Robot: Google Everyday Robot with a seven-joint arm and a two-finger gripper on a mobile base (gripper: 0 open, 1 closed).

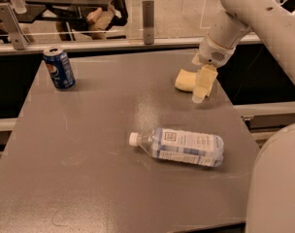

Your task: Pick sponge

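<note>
Here, the sponge (185, 81) lies crosswise, pincer (200, 96) covering its right end.

The gripper (201, 94), at 2 o'clock on the table (89, 144), hides the right end of the sponge (185, 80). Its arm (254, 11) runs off the top and right edges. A white robot body (278, 188) at 5 o'clock covers the table's near right corner. The label print on the water bottle (184, 146) is too small to read
</note>
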